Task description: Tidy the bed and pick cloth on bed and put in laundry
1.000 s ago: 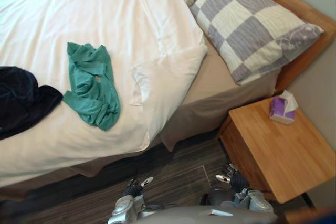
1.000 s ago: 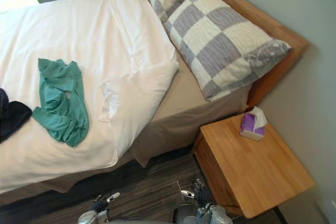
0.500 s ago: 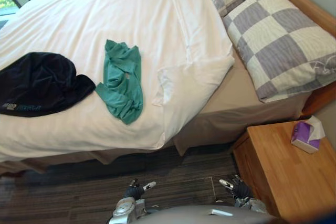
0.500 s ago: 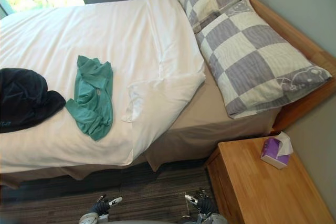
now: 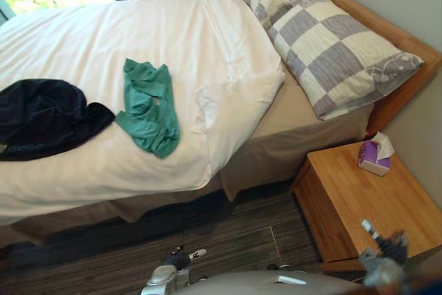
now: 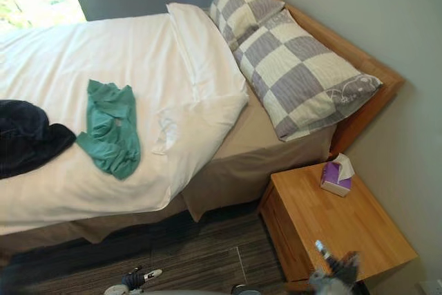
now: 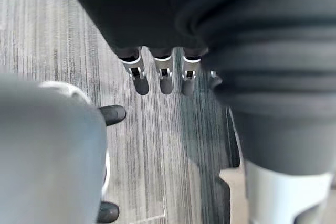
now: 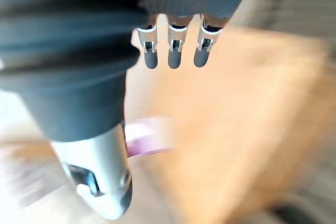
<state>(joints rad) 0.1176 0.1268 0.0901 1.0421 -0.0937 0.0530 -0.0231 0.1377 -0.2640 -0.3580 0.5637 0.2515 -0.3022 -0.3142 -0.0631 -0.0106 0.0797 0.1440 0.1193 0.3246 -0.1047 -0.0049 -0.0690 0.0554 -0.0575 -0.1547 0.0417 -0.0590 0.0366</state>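
Left eye view: a bed (image 5: 276,148) with a tan fitted sheet carries a smooth white duvet (image 5: 83,39), its near-right corner folded back in a soft, creased flap. A crumpled green cloth (image 5: 147,106) lies on the duvet near the bed's near edge. Just to its left, almost touching, sits a rumpled black cloth (image 5: 41,119). At the right end, two plump pillows (image 5: 338,53) in a grey and cream check lean against a plain wooden headboard (image 5: 399,98).

A boxy wooden nightstand (image 5: 359,198) stands on the dark streaked plank floor (image 5: 228,233) just right of the bed. A purple tissue box (image 5: 374,157) with a white tuft stands on its far side.

The left hand (image 5: 178,259) hangs low over the floor, well short of the bed; its fingers (image 7: 166,81) are straight, loose and empty. The right hand (image 5: 387,248) shows blurred above the nightstand's near edge, its fingers (image 8: 174,56) also straight, side by side and holding nothing.
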